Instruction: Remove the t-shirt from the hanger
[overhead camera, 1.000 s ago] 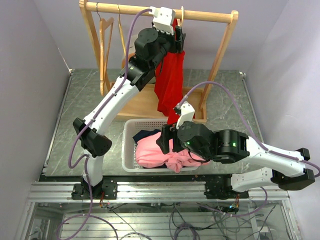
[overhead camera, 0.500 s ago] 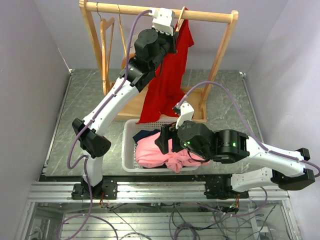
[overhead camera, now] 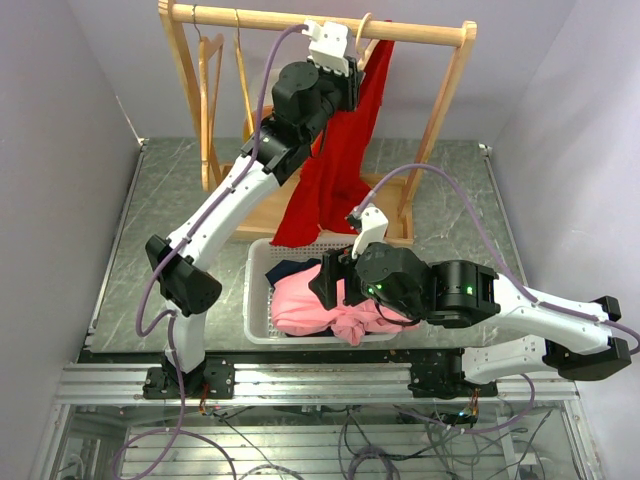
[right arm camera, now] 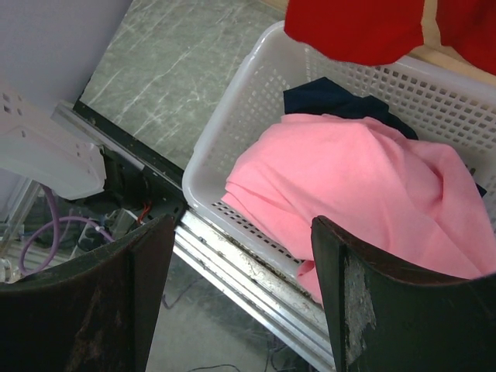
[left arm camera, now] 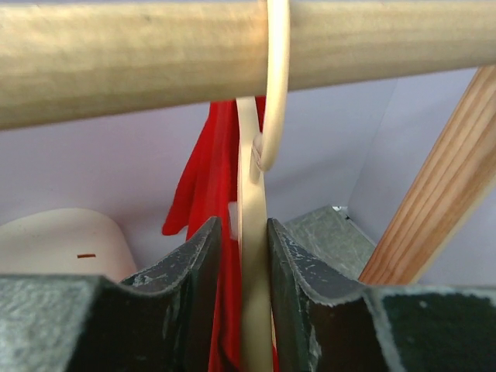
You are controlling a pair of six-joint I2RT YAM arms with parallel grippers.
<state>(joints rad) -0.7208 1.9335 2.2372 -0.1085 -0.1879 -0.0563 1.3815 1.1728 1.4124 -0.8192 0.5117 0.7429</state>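
A red t-shirt (overhead camera: 335, 165) hangs on a pale wooden hanger (overhead camera: 362, 38) hooked over the rack's top rod (overhead camera: 420, 33). My left gripper (overhead camera: 352, 78) is up at the rod, closing on the hanger's neck with red cloth beside it. In the left wrist view the hanger (left arm camera: 254, 256) stands between the two dark fingers (left arm camera: 194, 310), its hook over the rod (left arm camera: 116, 58), and the red t-shirt (left arm camera: 209, 178) hangs behind. My right gripper (right arm camera: 242, 302) is open and empty above the near rim of the white basket (right arm camera: 225, 136). The shirt's hem (right arm camera: 353, 27) shows at the top there.
The white basket (overhead camera: 258, 300) holds a pink garment (overhead camera: 325, 300) and a dark blue one (overhead camera: 290, 268). The wooden rack (overhead camera: 440, 110) stands at the back with two bare hangers (overhead camera: 212, 75) on its left. Grey walls close both sides.
The red shirt was bunched narrow under the left gripper; it has swung out and spread wider, its upper edge now up against the rod. The left gripper stayed at about the same height. The right arm has not moved.
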